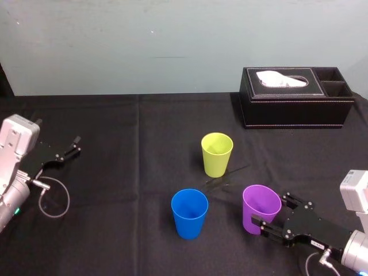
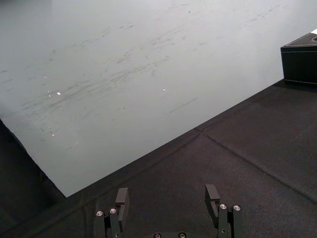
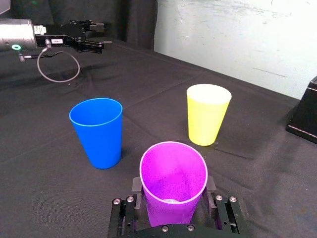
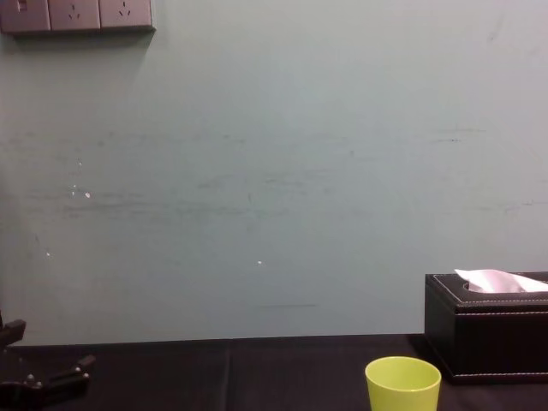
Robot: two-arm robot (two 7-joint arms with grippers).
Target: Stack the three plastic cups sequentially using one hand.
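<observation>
Three plastic cups stand upright, mouths up, on the black cloth. The yellow-green cup (image 1: pixel 217 154) (image 3: pixel 207 114) (image 4: pixel 402 385) is farthest from me. The blue cup (image 1: pixel 190 214) (image 3: pixel 97 131) sits nearer, to the left. To its right is the purple cup (image 1: pixel 260 210) (image 3: pixel 173 173), leaning slightly. My right gripper (image 1: pixel 270 211) (image 3: pixel 173 185) reaches in from the lower right with one finger pressed against each side of the purple cup. My left gripper (image 1: pixel 72 146) (image 2: pixel 168 196) hovers open at the far left, well away from the cups.
A black tissue box (image 1: pixel 296 98) (image 4: pixel 488 334) stands at the back right by the wall. A cable loop (image 1: pixel 54 198) hangs from the left arm. Open black cloth (image 1: pixel 126 172) stretches between the left arm and the cups.
</observation>
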